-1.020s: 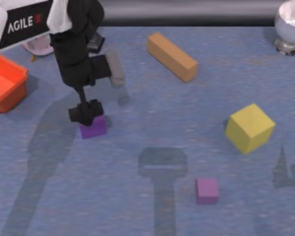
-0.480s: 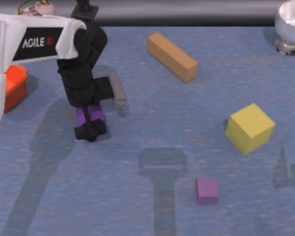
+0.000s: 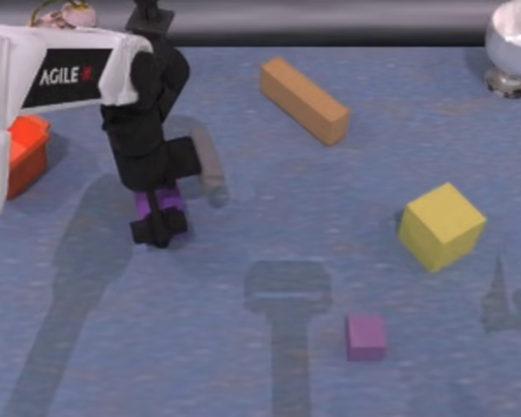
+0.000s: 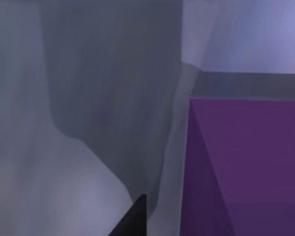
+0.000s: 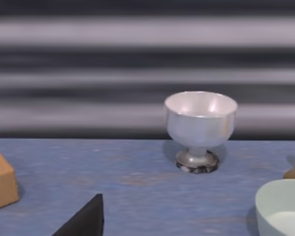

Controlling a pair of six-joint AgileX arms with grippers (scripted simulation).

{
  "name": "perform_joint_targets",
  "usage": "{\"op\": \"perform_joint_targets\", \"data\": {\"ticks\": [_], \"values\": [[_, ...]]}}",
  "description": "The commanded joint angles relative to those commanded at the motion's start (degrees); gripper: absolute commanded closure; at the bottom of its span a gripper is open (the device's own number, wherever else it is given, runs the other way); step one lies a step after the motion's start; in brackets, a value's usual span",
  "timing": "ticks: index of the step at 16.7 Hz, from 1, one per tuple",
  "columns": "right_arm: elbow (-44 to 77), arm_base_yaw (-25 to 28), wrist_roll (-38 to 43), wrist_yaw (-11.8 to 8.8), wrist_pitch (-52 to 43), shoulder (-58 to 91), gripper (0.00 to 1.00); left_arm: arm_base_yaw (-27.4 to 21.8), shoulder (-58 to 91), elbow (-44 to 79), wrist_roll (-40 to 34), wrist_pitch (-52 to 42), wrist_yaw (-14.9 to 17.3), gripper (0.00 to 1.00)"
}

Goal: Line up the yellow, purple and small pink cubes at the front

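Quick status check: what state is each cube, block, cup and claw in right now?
purple cube: gripped by the left claw, mostly hidden beneath it
yellow cube: free, right side of the table
small pink cube: flat, free, near the front
tan block: lying flat at the back
white goblet: upright
right claw: only a fingertip in view

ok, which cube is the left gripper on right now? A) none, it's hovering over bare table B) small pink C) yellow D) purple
D: in the top view the left gripper sits over the purple cube, which fills its wrist view, while the yellow cube and small pink cube lie free at the right.
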Motion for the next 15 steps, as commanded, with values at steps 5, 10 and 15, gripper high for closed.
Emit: {"op": "perform_joint_targets", "data": {"ticks": [5,10,15], "values": [[0.0,0.0,0.0,0.0,0.0,0.0,0.00,0.0,0.0,0.0,0.0,0.0,0.0,0.90],[0.0,0.0,0.0,0.0,0.0,0.0,0.00,0.0,0.0,0.0,0.0,0.0,0.0,1.00],[0.0,0.0,0.0,0.0,0.0,0.0,0.00,0.0,-1.3,-0.1,-0.4,-0.9,0.4,1.00]]}}
